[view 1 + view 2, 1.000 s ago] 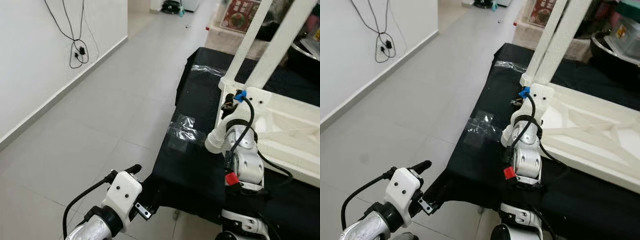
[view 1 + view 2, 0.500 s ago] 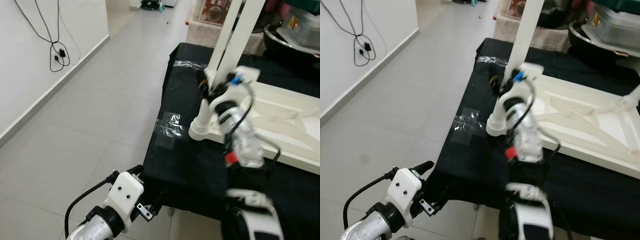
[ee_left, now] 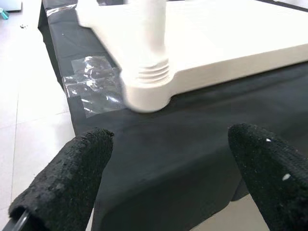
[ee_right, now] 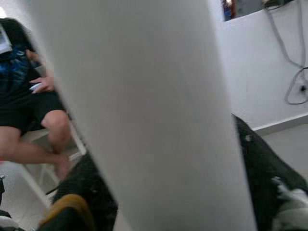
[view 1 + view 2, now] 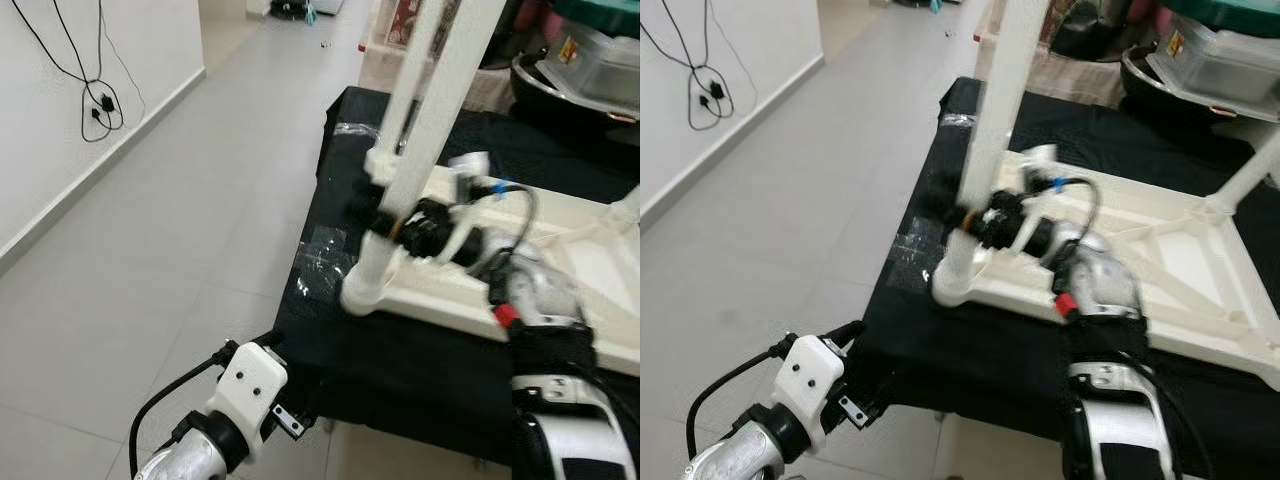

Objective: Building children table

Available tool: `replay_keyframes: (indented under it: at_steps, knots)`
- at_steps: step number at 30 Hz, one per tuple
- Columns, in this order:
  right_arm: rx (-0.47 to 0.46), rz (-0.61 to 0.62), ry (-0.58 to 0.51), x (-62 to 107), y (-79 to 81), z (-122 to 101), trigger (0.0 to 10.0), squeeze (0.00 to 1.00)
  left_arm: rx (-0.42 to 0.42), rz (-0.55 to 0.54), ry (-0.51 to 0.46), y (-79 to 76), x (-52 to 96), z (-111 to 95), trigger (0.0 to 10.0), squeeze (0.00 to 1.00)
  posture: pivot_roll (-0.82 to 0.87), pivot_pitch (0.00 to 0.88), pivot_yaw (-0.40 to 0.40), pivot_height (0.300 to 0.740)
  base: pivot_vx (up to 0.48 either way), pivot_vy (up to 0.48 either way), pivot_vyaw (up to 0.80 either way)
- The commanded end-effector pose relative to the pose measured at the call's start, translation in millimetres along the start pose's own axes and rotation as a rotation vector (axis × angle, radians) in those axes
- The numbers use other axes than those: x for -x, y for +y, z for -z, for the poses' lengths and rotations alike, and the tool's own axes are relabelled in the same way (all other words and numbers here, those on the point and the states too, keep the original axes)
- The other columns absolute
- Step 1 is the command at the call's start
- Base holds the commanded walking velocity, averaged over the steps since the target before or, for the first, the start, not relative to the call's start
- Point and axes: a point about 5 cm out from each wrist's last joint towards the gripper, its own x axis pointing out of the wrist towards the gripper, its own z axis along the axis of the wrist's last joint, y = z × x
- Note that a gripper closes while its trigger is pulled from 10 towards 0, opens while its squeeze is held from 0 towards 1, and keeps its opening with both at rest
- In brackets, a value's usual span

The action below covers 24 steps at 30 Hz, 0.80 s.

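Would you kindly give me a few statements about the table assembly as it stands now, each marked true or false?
1. The white tabletop lies upside down on a black cloth. True.
2. The right gripper is at the table leg standing at the tabletop's near corner. True.
3. The left gripper holds a table leg. False: its jaws are open and empty, low beside the cloth's edge.
4. The floor is covered in carpet. False: it is pale tile.
5. A cable hangs on the wall to the left. True.
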Motion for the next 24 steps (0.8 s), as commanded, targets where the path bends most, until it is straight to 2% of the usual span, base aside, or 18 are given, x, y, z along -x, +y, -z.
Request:
replay_keyframes:
  at_steps: [1,2,5,7,8,10,11,13,14,15,17,18,19,20,22,23,24]
  knots:
    - [0.03,-0.004,0.006,-7.7,-1.0,-3,4.1,0.0,0.004,-0.003,0.011,-2.0,1.2,3,10.0,0.0,0.17,0.095,-0.15,0.74,0.0,0.0,0.0]
    - [0.045,0.035,-0.007,-13.4,-3.4,-4,0.0,0.0,0.005,-0.002,0.011,-2.5,1.4,3,10.0,0.0,0.17,0.095,-0.148,0.74,0.0,0.0,0.0]
    - [0.07,0.057,-0.01,-19.4,-3.8,-4,0.0,0.0,0.01,-0.003,0.012,-2.2,2.2,3,10.0,0.0,0.17,0.096,-0.142,0.74,0.0,0.0,0.0]
    - [0.075,0.177,-0.026,-17.5,-9.6,-1,0.0,0.0,0.011,-0.001,0.013,-1.7,1.7,3,10.0,0.0,0.17,0.098,-0.141,0.74,0.0,0.0,0.0]
    - [0.072,0.185,-0.027,-16.9,-10.6,0,0.0,0.0,0.011,0.0,0.013,-1.7,1.6,3,10.0,0.0,0.17,0.098,-0.141,0.74,0.0,0.0,0.0]
    - [0.088,0.363,-0.067,-12.5,-16.5,2,0.0,0.0,0.012,0.0,0.014,-0.6,1.6,4,10.0,0.0,0.15,0.096,-0.132,0.74,0.0,0.0,0.0]
    - [0.088,0.363,-0.067,-12.5,-16.5,2,0.0,0.0,0.012,0.0,0.014,-0.6,1.6,4,10.0,0.0,0.15,0.096,-0.132,0.74,0.0,0.0,0.0]
    - [0.033,0.603,-0.141,-1.5,-23.3,8,0.0,0.0,0.023,-0.001,0.013,0.2,1.0,4,10.0,0.0,0.14,0.095,-0.124,0.74,0.0,0.0,0.0]
    - [0.033,0.603,-0.141,-1.5,-23.3,8,0.0,0.0,0.023,-0.001,0.013,0.2,1.0,4,10.0,0.0,0.14,0.095,-0.124,0.74,0.0,0.0,0.0]
    - [0.021,0.664,-0.153,2.0,-25.4,11,0.0,0.0,0.029,-0.001,0.012,0.2,0.7,4,10.0,0.0,0.14,0.095,-0.124,0.74,0.0,0.0,0.0]
    - [0.05,1.2,-0.196,31.3,-37.4,15,0.0,0.0,0.036,-0.011,0.012,3.1,0.2,5,10.0,0.0,0.14,0.102,-0.118,0.74,0.0,0.0,0.0]
    - [0.056,1.375,-0.207,43.0,-37.7,17,0.0,0.0,0.037,-0.013,0.013,3.9,0.2,5,10.0,0.0,0.14,0.102,-0.118,0.74,0.0,0.0,0.0]
    - [0.056,1.375,-0.207,43.0,-37.7,17,0.0,0.0,0.037,-0.013,0.013,3.9,0.2,5,10.0,0.0,0.14,0.102,-0.118,0.74,0.0,0.0,0.0]
    - [0.084,1.519,-0.206,52.4,-31.9,17,0.0,0.0,0.037,-0.013,0.012,3.9,0.2,5,10.0,0.0,0.14,0.097,-0.118,0.74,0.0,0.0,0.0]
    - [0.051,1.672,-0.206,57.5,-17.1,22,0.0,0.0,0.028,-0.012,0.017,3.6,-0.1,5,10.0,0.0,0.13,0.097,-0.119,0.74,0.0,0.0,0.0]
    - [0.051,1.672,-0.206,57.5,-17.1,22,0.0,0.0,0.028,-0.012,0.017,3.6,-0.1,5,10.0,0.0,0.13,0.097,-0.119,0.74,0.0,0.0,0.0]
    - [0.049,1.729,-0.184,56.4,-9.3,25,0.0,0.0,0.027,-0.011,0.013,3.2,-0.8,4,10.0,0.0,0.13,0.096,-0.119,0.74,0.0,0.0,0.0]
